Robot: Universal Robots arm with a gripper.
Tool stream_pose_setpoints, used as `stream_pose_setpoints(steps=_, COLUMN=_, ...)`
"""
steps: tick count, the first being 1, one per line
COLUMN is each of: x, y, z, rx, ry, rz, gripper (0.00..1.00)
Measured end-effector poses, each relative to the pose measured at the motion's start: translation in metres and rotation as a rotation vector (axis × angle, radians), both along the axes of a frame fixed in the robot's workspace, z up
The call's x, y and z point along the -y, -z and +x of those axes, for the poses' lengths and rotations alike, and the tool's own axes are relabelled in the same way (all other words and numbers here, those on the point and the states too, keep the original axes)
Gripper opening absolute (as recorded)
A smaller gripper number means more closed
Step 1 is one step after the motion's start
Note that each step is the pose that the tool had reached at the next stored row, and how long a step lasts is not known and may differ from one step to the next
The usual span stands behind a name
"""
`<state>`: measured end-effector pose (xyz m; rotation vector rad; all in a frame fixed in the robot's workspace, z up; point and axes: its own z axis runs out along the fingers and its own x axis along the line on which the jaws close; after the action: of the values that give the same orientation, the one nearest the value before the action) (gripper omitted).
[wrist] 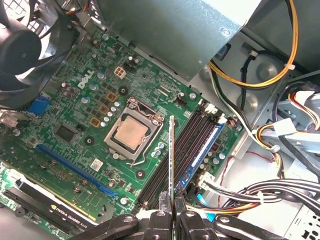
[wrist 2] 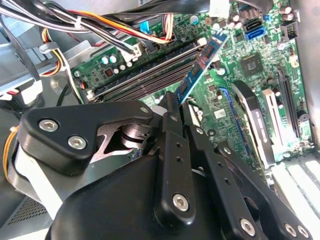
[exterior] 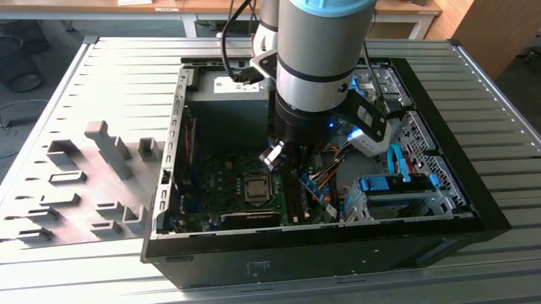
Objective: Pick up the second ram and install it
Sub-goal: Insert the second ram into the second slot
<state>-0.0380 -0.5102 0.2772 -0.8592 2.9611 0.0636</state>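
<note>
Gripper (wrist: 171, 207) clamps the second ram (wrist: 171, 150) edge-on above the black memory slots (wrist: 194, 131), seemingly just beside the seated blue stick (wrist: 202, 153).

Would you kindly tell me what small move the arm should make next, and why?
Probably lower the ram a little towards an empty slot: the end effector grips it edge-on above the board, unseated, beside the blue stick already in its slot.

- White lettering is showing on the green motherboard (wrist: 82, 150) near the fan (wrist: 25, 45).
- Pale print is running along the black graphics card (wrist: 45, 202) edge.
</note>
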Motion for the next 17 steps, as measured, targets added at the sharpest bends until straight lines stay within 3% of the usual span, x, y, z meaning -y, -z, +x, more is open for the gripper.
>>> stream_pose_setpoints(steps=17, x=0.0000, y=0.0000, z=0.0000, rx=0.0000, ry=0.055, rz=-0.0001, gripper=0.14)
